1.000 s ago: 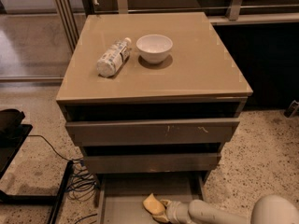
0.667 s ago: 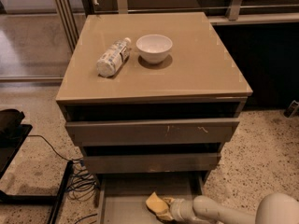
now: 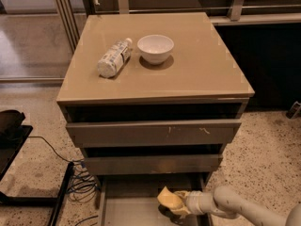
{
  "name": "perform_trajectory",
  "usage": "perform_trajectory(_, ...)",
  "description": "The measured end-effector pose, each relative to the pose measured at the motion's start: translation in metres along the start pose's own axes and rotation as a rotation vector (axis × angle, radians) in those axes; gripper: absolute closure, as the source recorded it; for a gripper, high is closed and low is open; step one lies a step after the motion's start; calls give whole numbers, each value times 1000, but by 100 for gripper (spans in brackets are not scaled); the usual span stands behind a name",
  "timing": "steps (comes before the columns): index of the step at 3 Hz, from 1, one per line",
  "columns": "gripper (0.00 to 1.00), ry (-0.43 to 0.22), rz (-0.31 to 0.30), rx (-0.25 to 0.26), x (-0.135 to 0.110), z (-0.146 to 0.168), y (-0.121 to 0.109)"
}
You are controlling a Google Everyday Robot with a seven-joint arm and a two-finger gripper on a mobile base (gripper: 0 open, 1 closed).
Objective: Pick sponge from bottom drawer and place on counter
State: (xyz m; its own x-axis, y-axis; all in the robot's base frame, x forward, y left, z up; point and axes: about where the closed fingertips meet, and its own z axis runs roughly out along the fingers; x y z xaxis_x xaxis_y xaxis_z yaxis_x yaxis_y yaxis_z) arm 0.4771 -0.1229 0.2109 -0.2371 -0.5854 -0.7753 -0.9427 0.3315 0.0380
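The bottom drawer (image 3: 127, 208) is pulled open at the foot of the cabinet, showing its flat grey floor. The pale-yellow sponge (image 3: 168, 199) is over the drawer's right half, a dark shadow under it. My gripper (image 3: 181, 202) reaches in from the lower right on a pale arm and is shut on the sponge's right side, holding it slightly off the drawer floor. The glossy beige counter (image 3: 202, 72) is the cabinet's top, well above the gripper.
A white bowl (image 3: 155, 48) and a plastic bottle (image 3: 114, 58) lying on its side are on the counter, the bowl near the middle and the bottle left of it. The two upper drawers (image 3: 150, 133) overhang the open drawer. Black cables (image 3: 77, 182) and a black stand (image 3: 11, 135) lie on the floor to the left.
The gripper and the sponge have shifted a little to the right and up from the drawer floor. Nothing on the counter has moved.
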Motion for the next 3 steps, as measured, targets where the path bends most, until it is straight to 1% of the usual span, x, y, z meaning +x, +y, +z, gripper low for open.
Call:
perform_trajectory(1, 100, -19, -72, -29, -28, -44, -1)
perform_trajectory(2, 100, -26, -172, 0, -71, -96, -2)
perform_trajectory(3, 100, -14, -291, 57, -126, -152, 3)
